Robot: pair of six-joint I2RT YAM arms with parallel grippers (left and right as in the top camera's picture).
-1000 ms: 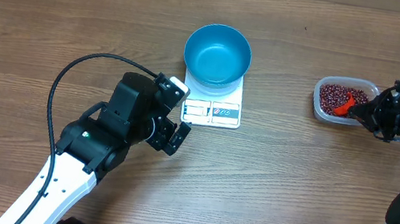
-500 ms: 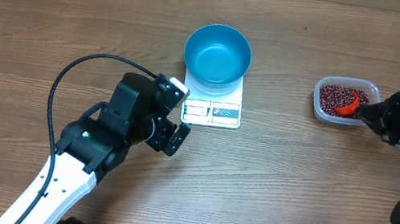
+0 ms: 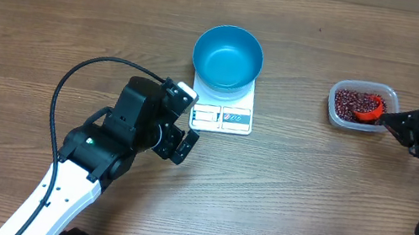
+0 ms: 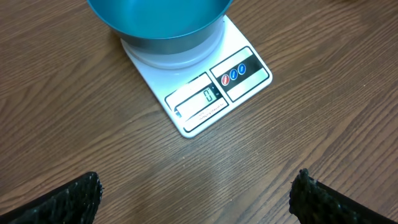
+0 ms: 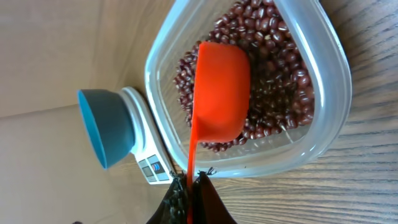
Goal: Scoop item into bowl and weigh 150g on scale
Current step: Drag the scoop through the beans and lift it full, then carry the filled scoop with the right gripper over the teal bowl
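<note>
The blue bowl (image 3: pixel 228 56) is seated on the round platform of the white scale (image 3: pixel 224 113), which is placed toward the far edge of the surface (image 3: pixel 56 15), about midway between its left and right edges. A "0" is shown on the scale's display in the left wrist view. The red-brown beans (image 3: pixel 350 98) are held in a clear plastic tub (image 3: pixel 333 110) set near the right edge, well apart from the scale. The thin handle of an orange scoop (image 5: pixel 221 99) is pinched by the fully closed right end effector (image 5: pixel 189 186), and the scoop's cup is positioned over the beans inside the tub. The left end effector (image 4: pixel 198 193) is spread wide, nothing is gripped by it, and it is poised just beside the scale's near edge.
</note>
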